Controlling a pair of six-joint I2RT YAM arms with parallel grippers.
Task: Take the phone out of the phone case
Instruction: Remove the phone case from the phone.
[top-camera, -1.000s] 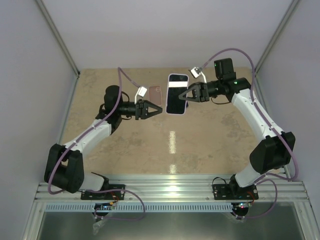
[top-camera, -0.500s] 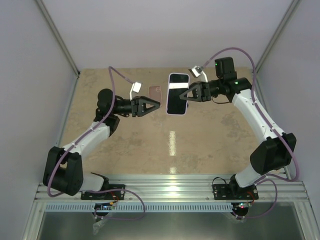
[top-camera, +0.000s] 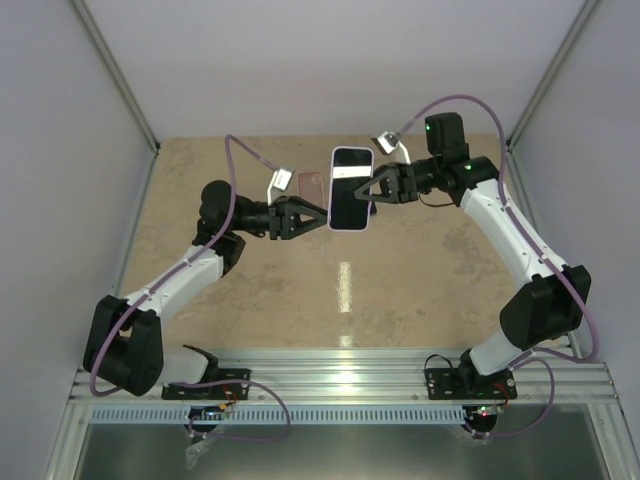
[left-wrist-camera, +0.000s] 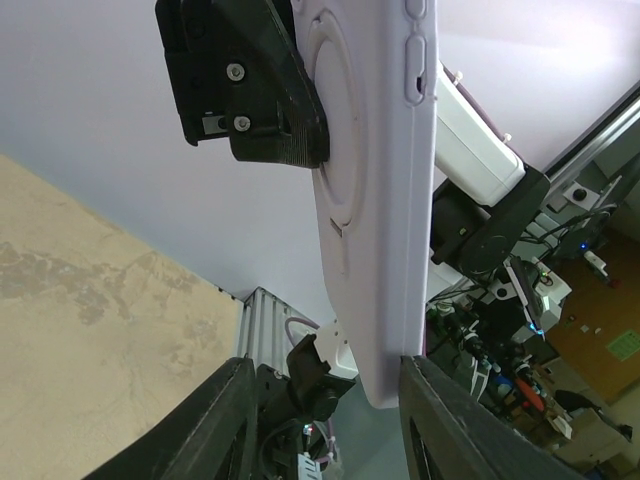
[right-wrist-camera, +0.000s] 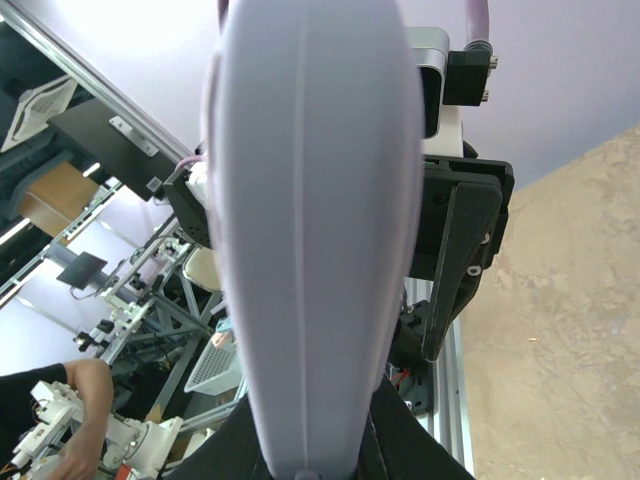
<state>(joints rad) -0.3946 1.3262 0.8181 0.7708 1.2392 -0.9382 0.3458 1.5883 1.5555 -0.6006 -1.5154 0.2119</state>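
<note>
The phone (top-camera: 350, 190), dark screen up, sits in its lilac phone case (left-wrist-camera: 375, 190) and hangs in the air above the table. My right gripper (top-camera: 373, 188) is shut on the case's right edge; in the right wrist view the case (right-wrist-camera: 310, 220) stands edge-on, pinched between the fingers (right-wrist-camera: 405, 440). The left gripper (top-camera: 323, 215) is open at the phone's left edge. Seen from the left wrist, the case's lower corner lies between the spread fingers (left-wrist-camera: 230, 420), close to the right one, with a gap on the left.
A small pinkish flat object (top-camera: 311, 182) lies on the beige table (top-camera: 250, 290) behind the left gripper. Pale walls close in the back and both sides. An aluminium rail (top-camera: 340, 380) carries the arm bases at the near edge.
The left gripper opened, drew back to the left, then came right up to the phone's left edge. The right gripper kept its hold and shifted the phone slightly left.
</note>
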